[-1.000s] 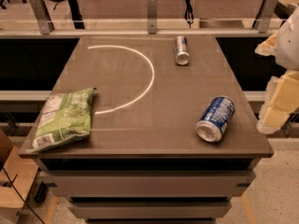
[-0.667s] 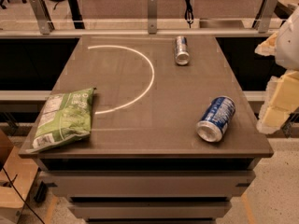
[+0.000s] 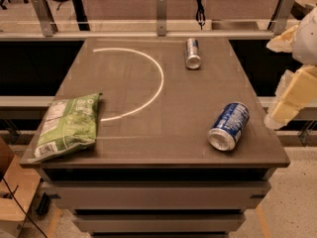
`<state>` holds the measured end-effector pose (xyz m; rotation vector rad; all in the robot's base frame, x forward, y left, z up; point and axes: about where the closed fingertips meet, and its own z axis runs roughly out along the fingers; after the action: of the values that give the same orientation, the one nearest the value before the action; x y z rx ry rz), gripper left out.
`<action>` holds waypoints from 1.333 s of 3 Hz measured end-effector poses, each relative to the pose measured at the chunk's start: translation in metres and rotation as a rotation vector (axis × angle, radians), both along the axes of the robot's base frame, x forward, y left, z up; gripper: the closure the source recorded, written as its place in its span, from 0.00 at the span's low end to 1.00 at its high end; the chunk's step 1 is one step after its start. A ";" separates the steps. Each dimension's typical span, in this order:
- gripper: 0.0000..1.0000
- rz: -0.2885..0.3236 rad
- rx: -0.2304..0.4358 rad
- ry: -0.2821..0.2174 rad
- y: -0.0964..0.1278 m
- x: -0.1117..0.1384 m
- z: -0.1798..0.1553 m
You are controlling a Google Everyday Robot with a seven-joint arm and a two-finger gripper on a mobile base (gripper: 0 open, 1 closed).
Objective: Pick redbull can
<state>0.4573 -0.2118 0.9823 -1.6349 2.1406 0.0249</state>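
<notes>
The redbull can (image 3: 192,53) is a slim silver can with blue patches. It lies on its side at the far right of the table (image 3: 148,148), with its shiny top facing me. My gripper (image 3: 287,95) is cream-coloured and hangs off the table's right edge, well to the right of and nearer than the redbull can, touching nothing.
A wider blue can with white lettering (image 3: 228,126) lies on its side near the front right corner, close to my gripper. A green chip bag (image 3: 68,126) lies at the front left. A white arc (image 3: 148,83) is marked on the tabletop. Rails and posts run behind the table.
</notes>
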 end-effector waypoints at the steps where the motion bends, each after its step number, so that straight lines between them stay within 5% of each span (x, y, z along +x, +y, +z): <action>1: 0.00 0.031 0.216 -0.069 0.016 0.042 0.002; 2: 0.00 0.023 0.364 -0.106 0.033 0.091 0.003; 4: 0.00 -0.014 0.416 -0.112 0.040 0.108 -0.005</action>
<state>0.5657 -0.1717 0.9777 -1.3445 1.9050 0.3425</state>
